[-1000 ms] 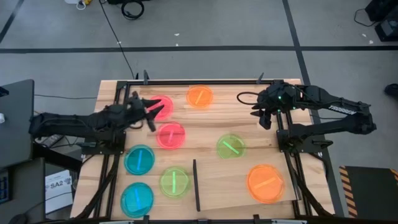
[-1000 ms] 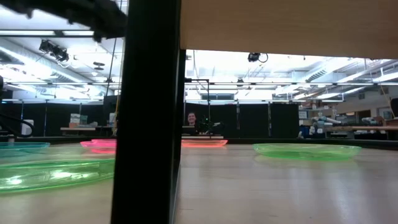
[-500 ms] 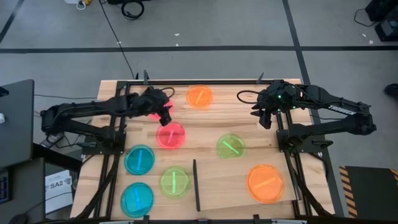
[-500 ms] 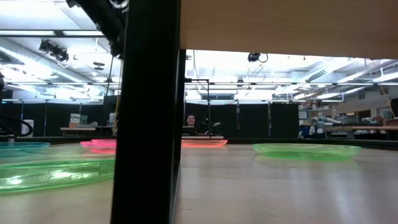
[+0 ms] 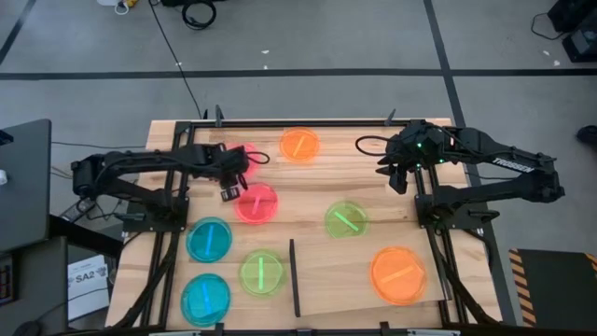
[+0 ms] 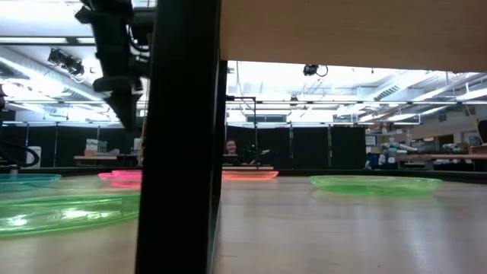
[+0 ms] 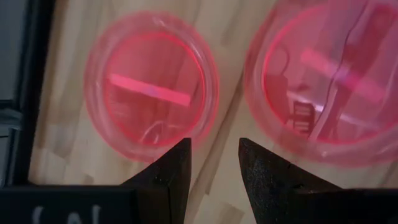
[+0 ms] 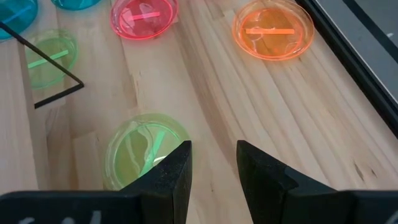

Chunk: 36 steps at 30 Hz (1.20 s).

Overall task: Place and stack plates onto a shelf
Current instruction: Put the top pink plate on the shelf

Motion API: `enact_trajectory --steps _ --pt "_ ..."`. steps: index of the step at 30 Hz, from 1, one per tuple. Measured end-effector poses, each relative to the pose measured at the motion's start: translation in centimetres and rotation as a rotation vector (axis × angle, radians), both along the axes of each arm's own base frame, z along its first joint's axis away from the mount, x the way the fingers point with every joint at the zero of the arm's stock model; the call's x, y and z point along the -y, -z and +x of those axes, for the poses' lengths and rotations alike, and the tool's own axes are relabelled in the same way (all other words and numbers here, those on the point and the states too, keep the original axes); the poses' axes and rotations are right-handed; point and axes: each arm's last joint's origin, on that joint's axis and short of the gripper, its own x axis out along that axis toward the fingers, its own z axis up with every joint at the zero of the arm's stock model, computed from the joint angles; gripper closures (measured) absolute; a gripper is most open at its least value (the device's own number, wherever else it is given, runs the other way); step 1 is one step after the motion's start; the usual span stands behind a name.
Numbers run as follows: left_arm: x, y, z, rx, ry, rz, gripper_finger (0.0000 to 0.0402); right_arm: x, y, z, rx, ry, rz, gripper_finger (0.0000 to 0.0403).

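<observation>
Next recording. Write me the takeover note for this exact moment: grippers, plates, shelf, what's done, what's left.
Left gripper: open, empty, above the gap between the two pink plates.
Right gripper: open, empty, waiting at the table's far right.
Shelf: carries one orange plate.
Off the shelf: two pink, two blue, two green, one orange.
Left: move those seven over and stack them.

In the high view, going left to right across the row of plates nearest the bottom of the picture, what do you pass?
Blue plate → green plate → thin black strip → large orange plate.
</observation>
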Motion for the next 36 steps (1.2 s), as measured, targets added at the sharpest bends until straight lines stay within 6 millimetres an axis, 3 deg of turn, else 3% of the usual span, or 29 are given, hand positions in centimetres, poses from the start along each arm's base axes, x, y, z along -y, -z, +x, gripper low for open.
enact_trajectory --steps 6,16,36 --pt "0.3 2.4 -1.1 -0.086 0.074 -0.005 0.026 0.0 0.0 0.0 0.001 -0.006 0.006 0.027" --pt "0.4 6.0 -1.7 -0.079 0.227 0.063 0.026 0.0 0.0 0.0 0.001 -0.006 0.006 0.027" --pt "-1.3 8.2 -3.1 -0.031 0.128 0.095 0.026 0.0 0.0 0.0 0.002 -0.007 0.007 0.027"
